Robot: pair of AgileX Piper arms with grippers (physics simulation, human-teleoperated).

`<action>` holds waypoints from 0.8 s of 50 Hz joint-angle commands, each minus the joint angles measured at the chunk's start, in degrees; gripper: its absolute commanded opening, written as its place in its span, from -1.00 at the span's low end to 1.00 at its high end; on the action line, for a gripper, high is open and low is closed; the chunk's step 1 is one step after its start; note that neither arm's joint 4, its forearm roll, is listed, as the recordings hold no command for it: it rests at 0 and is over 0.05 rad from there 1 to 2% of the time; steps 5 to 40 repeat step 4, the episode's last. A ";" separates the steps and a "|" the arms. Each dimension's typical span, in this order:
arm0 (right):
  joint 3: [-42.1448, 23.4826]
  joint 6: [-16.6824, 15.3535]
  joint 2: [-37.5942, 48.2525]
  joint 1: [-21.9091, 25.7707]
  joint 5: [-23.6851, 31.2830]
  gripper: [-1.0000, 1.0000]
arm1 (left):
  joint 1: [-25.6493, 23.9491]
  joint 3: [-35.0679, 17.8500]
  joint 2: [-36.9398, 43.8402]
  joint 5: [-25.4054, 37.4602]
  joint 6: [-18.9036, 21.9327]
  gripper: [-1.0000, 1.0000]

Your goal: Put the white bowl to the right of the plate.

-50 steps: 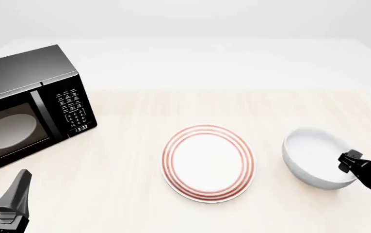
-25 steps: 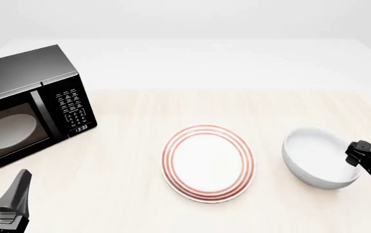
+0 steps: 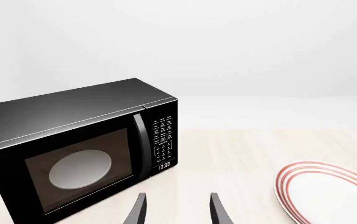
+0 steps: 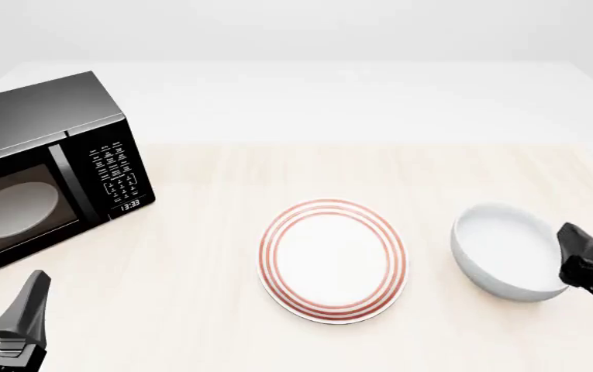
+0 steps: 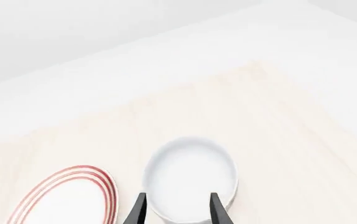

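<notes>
Now the right end effector (image 4: 584, 252), fingers apart, has drawn back off the white bowl (image 4: 507, 249).

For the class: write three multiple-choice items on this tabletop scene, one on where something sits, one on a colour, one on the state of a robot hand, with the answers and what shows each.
1. Where does the white bowl stand relative to the plate?
A. To its right
B. To its left
C. On top of it

2. What colour are the rings on the plate's rim?
A. Blue
B. Red
C. Green

3. How does the right hand stand by the bowl?
A. Shut tight on the plate
B. Open, fingers drawn back from the bowl's near rim
C. Reaching into the microwave

Answers:
1. A: the front view shows the bowl on the table right of the plate, apart from it.
2. B: red rings show in all views.
3. B: the right wrist view shows the fingers spread and clear of the bowl's rim.
</notes>
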 commanded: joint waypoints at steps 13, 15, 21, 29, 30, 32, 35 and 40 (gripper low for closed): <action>15.17 1.22 -5.51 3.13 -11.19 1.00 | 0.00 0.00 0.00 0.00 0.00 1.00; 15.17 1.22 -5.51 3.13 -11.19 1.00 | 0.00 0.00 0.00 0.00 0.00 1.00; 15.17 1.22 -5.51 3.13 -11.19 1.00 | 0.00 0.00 0.00 0.00 0.00 1.00; 15.17 1.22 -5.51 3.13 -11.19 1.00 | 0.00 0.00 0.00 0.00 0.00 1.00; 15.17 1.22 -5.51 3.13 -11.19 1.00 | 0.00 0.00 0.00 0.00 0.00 1.00; 15.17 1.22 -5.51 3.13 -11.19 1.00 | 0.00 0.00 0.00 0.00 0.00 1.00; 15.17 1.22 -5.51 3.13 -11.19 1.00 | 0.00 0.00 0.00 0.00 0.00 1.00; 15.17 1.22 -5.51 3.13 -11.19 1.00 | 0.00 0.00 0.00 0.00 0.00 1.00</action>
